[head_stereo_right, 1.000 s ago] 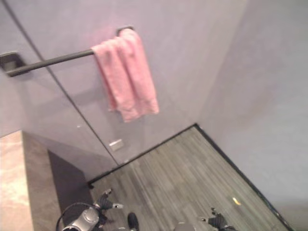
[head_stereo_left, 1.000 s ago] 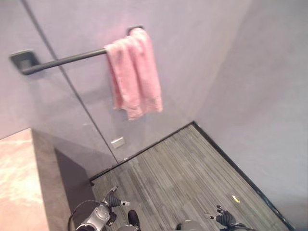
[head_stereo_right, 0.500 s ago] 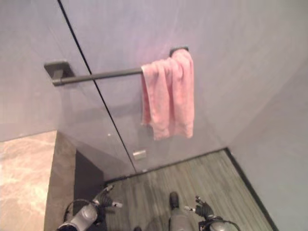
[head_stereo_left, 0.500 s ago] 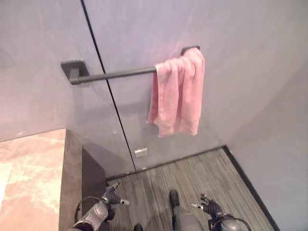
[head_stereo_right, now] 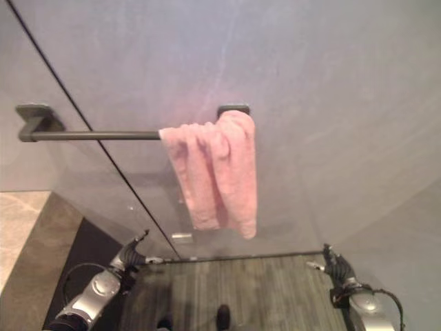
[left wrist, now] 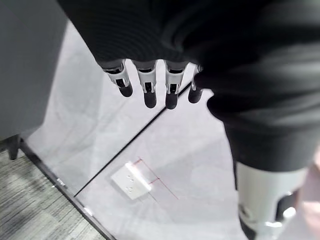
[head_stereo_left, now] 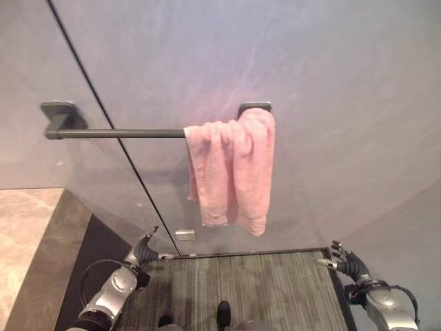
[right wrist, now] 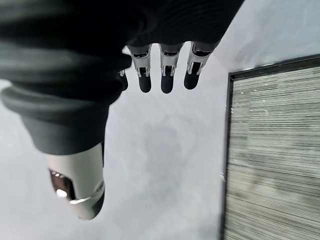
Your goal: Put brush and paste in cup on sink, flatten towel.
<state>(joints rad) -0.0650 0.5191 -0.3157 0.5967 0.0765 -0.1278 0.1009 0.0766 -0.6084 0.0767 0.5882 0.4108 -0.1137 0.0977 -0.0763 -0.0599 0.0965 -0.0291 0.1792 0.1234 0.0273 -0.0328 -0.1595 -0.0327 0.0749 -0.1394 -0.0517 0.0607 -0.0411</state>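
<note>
Far left of the towel, a marbled worktop (head_stereo_left: 21, 234) edging into the low corner. Next, the left robot hand (head_stereo_left: 142, 251) low and left of the towel, well apart from it, fingers (left wrist: 146, 90) hanging relaxed and loose, holding nothing. Above, a dark towel rail (head_stereo_left: 117, 133) running along the grey wall (head_stereo_left: 324, 83) to the towel, crossed by a thin dark seam. On the wall below the towel, a small pale plate (head_stereo_left: 185, 234). Then the pink towel (head_stereo_left: 231, 172) itself, bunched up in folds at the rail's right end, draped over it, lower edge hanging free above the striped floor (head_stereo_left: 262, 289). Low and right of the towel, well clear, the right robot hand (head_stereo_left: 346, 260), fingers (right wrist: 167, 75) straight and slack, empty.
</note>
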